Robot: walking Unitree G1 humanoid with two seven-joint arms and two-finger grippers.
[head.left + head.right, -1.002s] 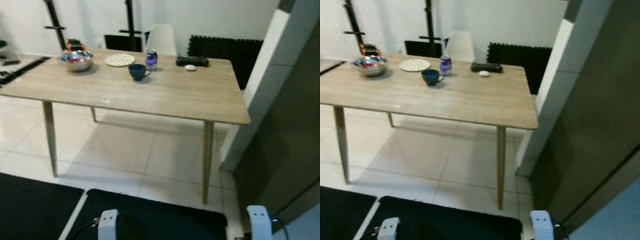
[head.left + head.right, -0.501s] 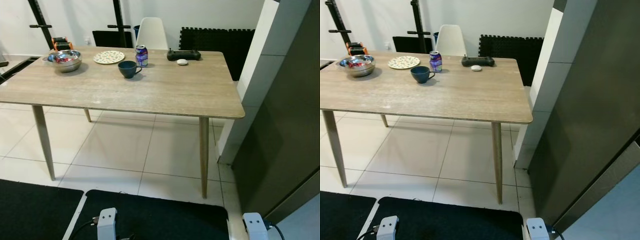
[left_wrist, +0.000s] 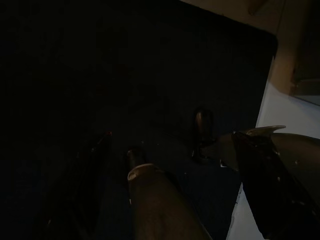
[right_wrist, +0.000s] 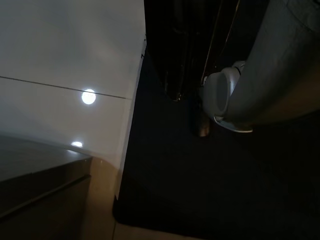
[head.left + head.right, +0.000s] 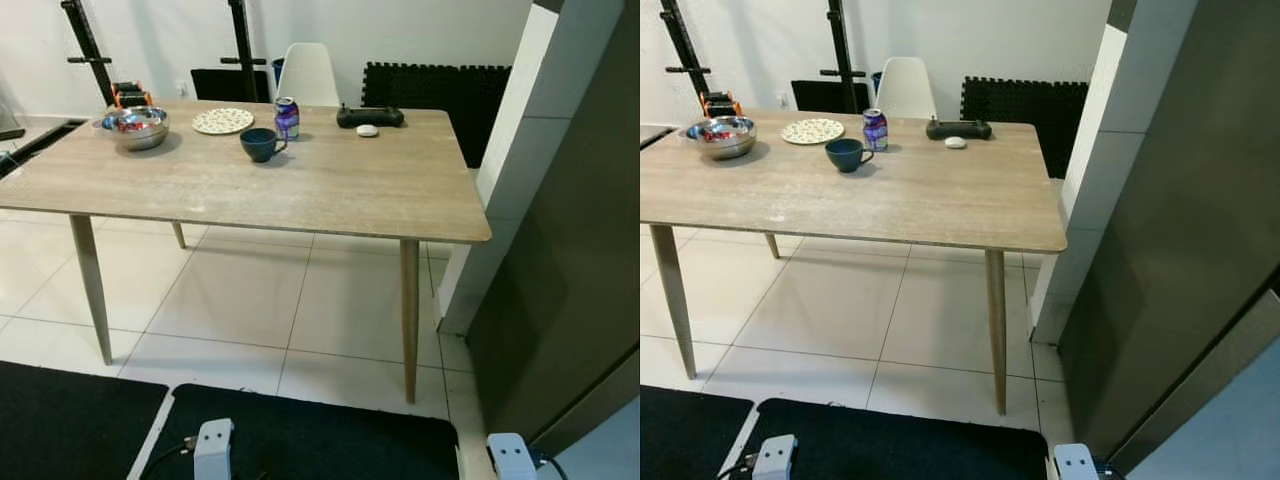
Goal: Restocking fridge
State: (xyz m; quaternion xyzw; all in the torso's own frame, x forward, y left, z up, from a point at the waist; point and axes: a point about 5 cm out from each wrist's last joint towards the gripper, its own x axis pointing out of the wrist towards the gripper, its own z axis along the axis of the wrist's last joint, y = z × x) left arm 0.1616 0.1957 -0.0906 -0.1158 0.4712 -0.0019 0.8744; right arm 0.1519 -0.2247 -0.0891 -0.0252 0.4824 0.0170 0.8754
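Note:
A dark grey fridge (image 5: 575, 270) stands shut at my right, beside a white wall panel (image 5: 515, 130). On the wooden table (image 5: 330, 190) ahead, a purple drink can (image 5: 287, 117) stands at the far side. A dark blue cup (image 5: 260, 144) sits just in front of it. Both arms hang low, with white arm parts (image 5: 214, 446) at the bottom edge of the eye views. In the dark left wrist view my left gripper (image 3: 185, 152) hangs over the black mat, its fingers (image 3: 150, 200) apart and nothing between them.
Also on the table are a steel bowl (image 5: 135, 127), a patterned plate (image 5: 223, 121), a black controller (image 5: 370, 117) and a small white object (image 5: 368, 130). A white chair (image 5: 308, 75) stands behind it. A black mat (image 5: 300, 440) lies at my feet, with white tiles beyond.
The whole picture has shifted a little and sharpened as the camera moved. Nothing on the table has moved, and both arms still hang low.

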